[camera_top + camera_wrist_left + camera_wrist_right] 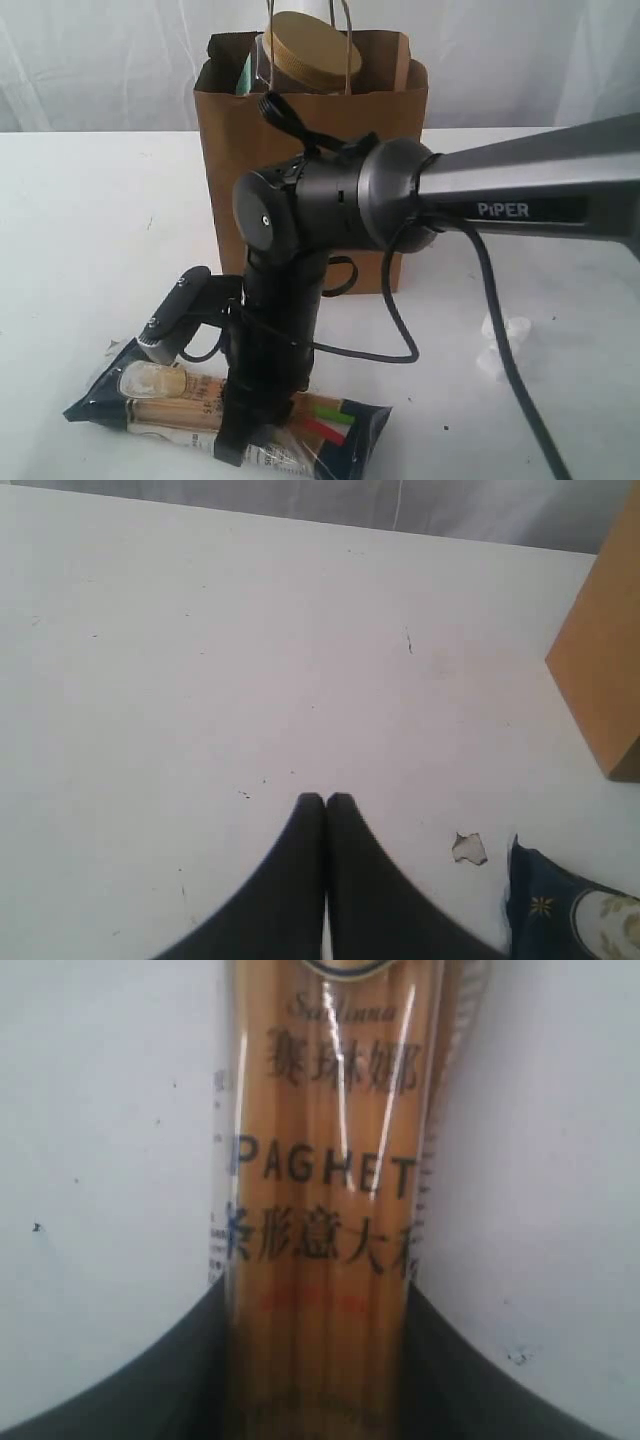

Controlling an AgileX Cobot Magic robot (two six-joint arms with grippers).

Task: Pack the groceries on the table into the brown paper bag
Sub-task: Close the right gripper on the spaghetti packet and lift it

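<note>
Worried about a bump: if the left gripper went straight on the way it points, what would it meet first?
Likely just bare white tabletop; the left gripper, jaws shut, points clear of the brown paper bag. Depth is uncertain.

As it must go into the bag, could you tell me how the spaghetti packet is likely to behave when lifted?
The packet looks long with straight strands inside, so probably fairly stiff, though brittle if bent. Its glossy film may slip in the right pincer. Being long, it could tilt if held off-centre.

Right gripper (318, 1360) points down, jaws gripping spaghetti packet (320, 1160); left gripper (325, 802) jaws pressed together.
</note>
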